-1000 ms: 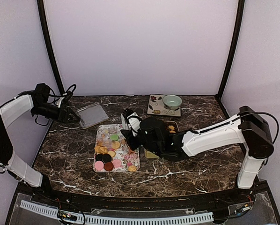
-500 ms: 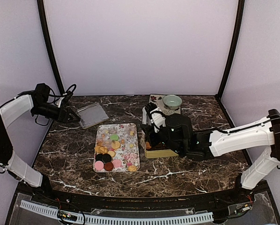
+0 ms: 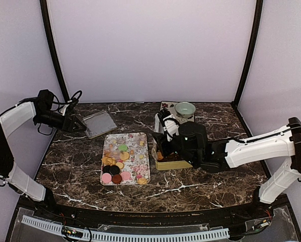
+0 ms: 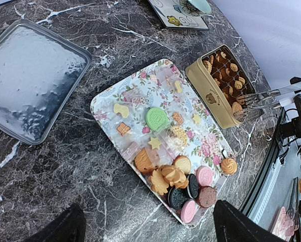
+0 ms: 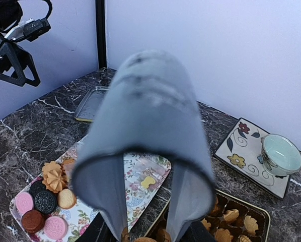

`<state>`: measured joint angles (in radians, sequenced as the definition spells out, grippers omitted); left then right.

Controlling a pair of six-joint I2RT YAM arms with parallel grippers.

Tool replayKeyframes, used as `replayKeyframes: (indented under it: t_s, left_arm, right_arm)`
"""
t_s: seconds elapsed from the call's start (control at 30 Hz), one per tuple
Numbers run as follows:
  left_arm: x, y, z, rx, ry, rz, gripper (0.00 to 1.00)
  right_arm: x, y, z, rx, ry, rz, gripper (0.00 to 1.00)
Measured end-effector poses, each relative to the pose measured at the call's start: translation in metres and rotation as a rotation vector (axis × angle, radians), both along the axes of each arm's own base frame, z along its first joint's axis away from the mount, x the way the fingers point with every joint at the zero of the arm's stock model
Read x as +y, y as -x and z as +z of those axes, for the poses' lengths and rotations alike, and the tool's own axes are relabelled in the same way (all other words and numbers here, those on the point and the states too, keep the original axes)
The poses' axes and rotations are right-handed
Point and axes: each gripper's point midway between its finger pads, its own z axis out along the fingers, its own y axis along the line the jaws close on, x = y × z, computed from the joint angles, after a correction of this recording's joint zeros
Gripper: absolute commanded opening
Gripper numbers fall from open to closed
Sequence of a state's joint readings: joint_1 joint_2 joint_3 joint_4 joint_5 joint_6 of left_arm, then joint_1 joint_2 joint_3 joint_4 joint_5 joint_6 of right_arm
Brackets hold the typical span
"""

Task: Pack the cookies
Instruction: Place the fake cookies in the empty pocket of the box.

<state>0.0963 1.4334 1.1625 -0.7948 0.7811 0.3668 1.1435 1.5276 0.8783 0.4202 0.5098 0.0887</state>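
- I see the right tool (image 3: pixel 162 153) low over the left end of the gold tin (image 3: pixel 174 164).
- On its wrist cam the fingers (image 5: pixel 111 201) stand a moderate gap apart, but the tips run off the bottom edge. I can't tell whether anything is pinched between them.
- The left tool (image 3: pixel 79 127) is spread wide with nothing in it; its dark fingers (image 4: pixel 65 227) sit at opposite corners of its wrist view. It hovers at the far left of the worktop (image 3: pixel 216 126), just beside a shallow silvery pan (image 3: pixel 100 122).
- Most of the cookies (image 3: pixel 116 169) lie on the flowery tray (image 3: pixel 138 143), bunched at its near end: tan shaped ones, pink discs and dark discs. One green disc (image 4: pixel 157 119) lies nearer the middle.
- More tan cookies sit in the tin's compartments, seen on both wrist cams.
- The tin lies just right of the tray, with a thin strip of worktop between them.
- Behind the tin, a pale green bowl (image 3: pixel 184 108) stands on a patterned square plate (image 3: pixel 166 119).
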Motion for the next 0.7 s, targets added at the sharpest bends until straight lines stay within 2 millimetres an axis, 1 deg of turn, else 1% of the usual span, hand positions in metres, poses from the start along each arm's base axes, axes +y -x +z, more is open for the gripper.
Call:
replayKeyframes:
  t_s: [0.07, 0.13, 0.33, 0.47, 0.7]
  left_arm:
    - [0.0, 0.0, 0.0, 0.0, 0.0, 0.0, 0.9]
    - [0.0, 0.0, 0.0, 0.0, 0.0, 0.0, 0.9]
    - [0.0, 0.0, 0.0, 0.0, 0.001, 0.0, 0.9]
    - [0.0, 0.0, 0.0, 0.0, 0.001, 0.0, 0.9]
    - [0.0, 0.0, 0.0, 0.0, 0.001, 0.0, 0.9]
  right_arm:
    - [0.0, 0.0, 0.0, 0.0, 0.0, -0.002, 0.37]
    - [-0.002, -0.001, 0.0, 0.0, -0.002, -0.004, 0.39]
    - [-0.01, -0.003, 0.001, -0.001, 0.005, -0.018, 0.43]
    - [-0.013, -0.005, -0.003, 0.0, 0.023, -0.026, 0.44]
    - [-0.013, -0.004, -0.003, -0.003, 0.03, -0.018, 0.43]
